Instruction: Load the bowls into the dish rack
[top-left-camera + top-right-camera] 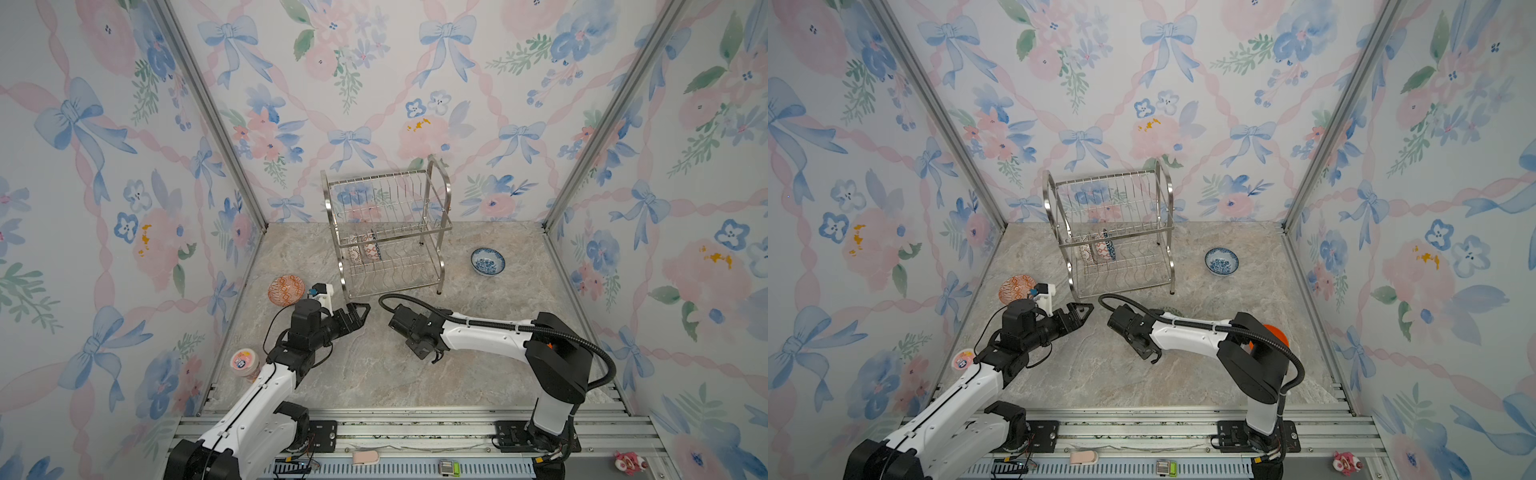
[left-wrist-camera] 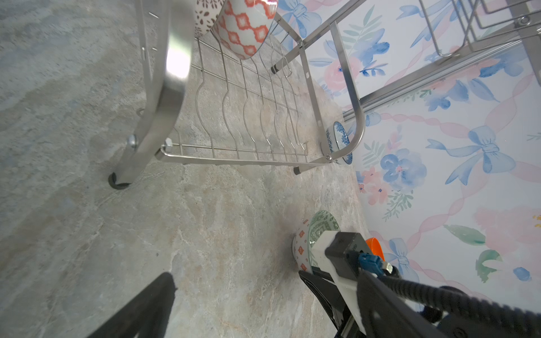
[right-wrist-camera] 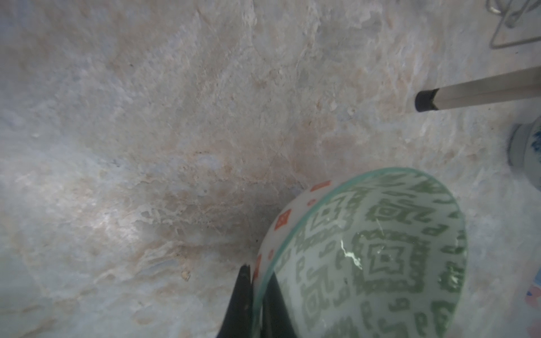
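Steel dish rack [image 1: 386, 199], centre of frame, on marble worktop [image 1: 374, 382]; patterned bowls [image 1: 365, 250] standing on edge at the left of its lower tier. Blue-white bowl [image 1: 488, 261] upright, right of rack, apart. Orange-red bowl [image 1: 286, 290] left of rack, near left tool [image 1: 360, 311]. Pink-lidded jar [image 1: 244, 362], lower left. Pink toy [image 1: 627, 461], lower right corner.

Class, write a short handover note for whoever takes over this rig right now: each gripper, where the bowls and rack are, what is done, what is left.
Left gripper: open, empty, by the near left leg of the dish rack.
Right gripper: shut on the rim of the green-patterned bowl, in front of the rack.
Done: at least two patterned bowls stand on edge in the lower tier.
Left: the held bowl, the red-patterned bowl left of the rack, the blue bowl right of it, and the plain orange bowl nearer the front on the right, partly hidden.
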Controlling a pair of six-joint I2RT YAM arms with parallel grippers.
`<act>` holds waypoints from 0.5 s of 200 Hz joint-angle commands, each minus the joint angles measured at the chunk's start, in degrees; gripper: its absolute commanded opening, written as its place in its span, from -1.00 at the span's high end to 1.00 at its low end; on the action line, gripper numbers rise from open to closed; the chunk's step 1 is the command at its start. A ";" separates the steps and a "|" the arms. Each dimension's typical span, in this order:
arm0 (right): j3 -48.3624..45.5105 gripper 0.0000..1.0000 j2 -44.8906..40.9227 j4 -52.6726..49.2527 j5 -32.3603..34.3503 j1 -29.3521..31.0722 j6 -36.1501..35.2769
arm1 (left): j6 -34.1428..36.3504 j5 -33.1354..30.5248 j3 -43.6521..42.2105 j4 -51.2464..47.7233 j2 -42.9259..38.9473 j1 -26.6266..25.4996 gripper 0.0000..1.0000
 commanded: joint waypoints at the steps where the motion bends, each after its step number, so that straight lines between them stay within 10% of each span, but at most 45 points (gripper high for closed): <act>1: 0.79 1.00 -4.18 1.68 -2.87 -0.57 -0.26 | 0.53 0.45 0.42 -0.46 -0.52 0.39 -0.96; 100: -12.97 1.00 -26.37 42.33 -33.86 -11.86 10.95 | 0.79 0.14 2.19 -1.38 -0.90 0.55 -0.96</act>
